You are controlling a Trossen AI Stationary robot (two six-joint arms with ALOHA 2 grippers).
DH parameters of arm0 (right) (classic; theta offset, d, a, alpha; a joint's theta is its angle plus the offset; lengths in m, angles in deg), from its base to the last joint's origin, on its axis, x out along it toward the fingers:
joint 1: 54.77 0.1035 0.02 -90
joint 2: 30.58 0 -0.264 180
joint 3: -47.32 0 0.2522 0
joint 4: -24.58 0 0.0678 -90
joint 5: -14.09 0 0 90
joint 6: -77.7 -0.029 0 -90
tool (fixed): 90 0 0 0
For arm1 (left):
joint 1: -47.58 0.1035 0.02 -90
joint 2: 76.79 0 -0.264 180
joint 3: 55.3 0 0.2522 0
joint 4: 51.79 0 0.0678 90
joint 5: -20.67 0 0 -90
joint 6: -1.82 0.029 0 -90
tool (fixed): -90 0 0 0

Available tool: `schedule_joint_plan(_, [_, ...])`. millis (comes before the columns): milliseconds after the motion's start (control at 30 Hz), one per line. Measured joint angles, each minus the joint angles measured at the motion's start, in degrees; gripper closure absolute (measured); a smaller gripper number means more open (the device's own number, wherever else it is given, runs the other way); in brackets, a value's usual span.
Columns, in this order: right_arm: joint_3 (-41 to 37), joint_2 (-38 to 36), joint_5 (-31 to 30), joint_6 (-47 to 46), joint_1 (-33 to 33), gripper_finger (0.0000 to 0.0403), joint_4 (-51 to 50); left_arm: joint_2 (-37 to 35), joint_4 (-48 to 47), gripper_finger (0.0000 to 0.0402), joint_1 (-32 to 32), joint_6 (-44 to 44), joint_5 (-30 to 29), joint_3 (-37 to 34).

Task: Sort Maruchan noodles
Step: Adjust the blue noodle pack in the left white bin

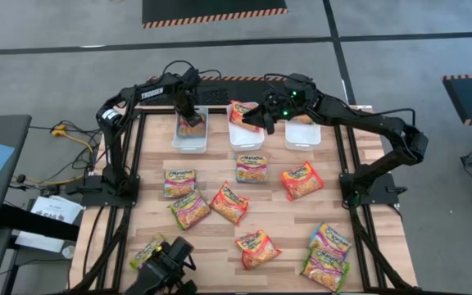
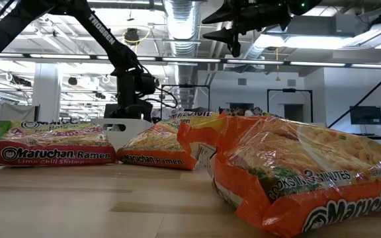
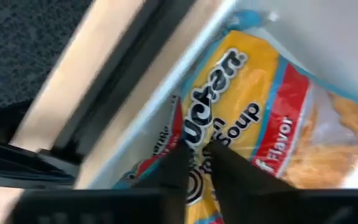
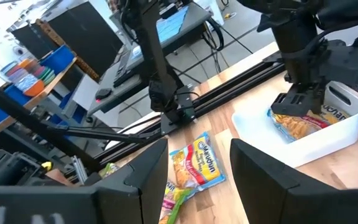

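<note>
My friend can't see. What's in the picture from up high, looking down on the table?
Looking down on a wooden table, the left gripper reaches into the left of three white bins, onto a noodle packet. The right gripper hovers over the middle bin, empty. Nine more noodle packets lie scattered below.

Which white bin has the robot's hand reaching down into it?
The leftmost white bin. The left gripper reaches down into it, onto a blue-edged noodle packet; the right gripper hovers above the other bins, not inside any.
</note>
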Motion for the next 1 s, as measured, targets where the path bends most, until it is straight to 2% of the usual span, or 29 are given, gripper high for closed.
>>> schedule_joint_plan(67, [0.00, 0.01, -0.03, 0.01, 0.00, 0.0204, -0.03, 0.03, 0.04, 0.0391, 0.07, 0.12, 0.06, -0.03])
schedule_joint_plan(267, [0.00, 0.01, -0.10, 0.00, 0.00, 0.0204, -0.02, -0.77, -1.33, 0.0401, 0.01, 0.57, -0.15, -0.16])
schedule_joint_plan(500, [0.00, 0.00, -0.14, 0.00, 0.00, 0.0204, 0.00, -5.95, -4.42, 0.0401, -1.26, 0.58, 0.26, -0.58])
schedule_joint_plan(767, [0.00, 0.00, -0.14, 0.00, 0.00, 0.0204, -0.02, -11.16, -2.93, 0.0401, -4.17, 0.71, 0.20, -0.42])
schedule_joint_plan(1000, [0.00, 0.00, -0.14, 0.00, 0.00, 0.0204, 0.00, -12.87, 0.35, 0.0401, -5.92, 1.59, -5.84, -0.31])
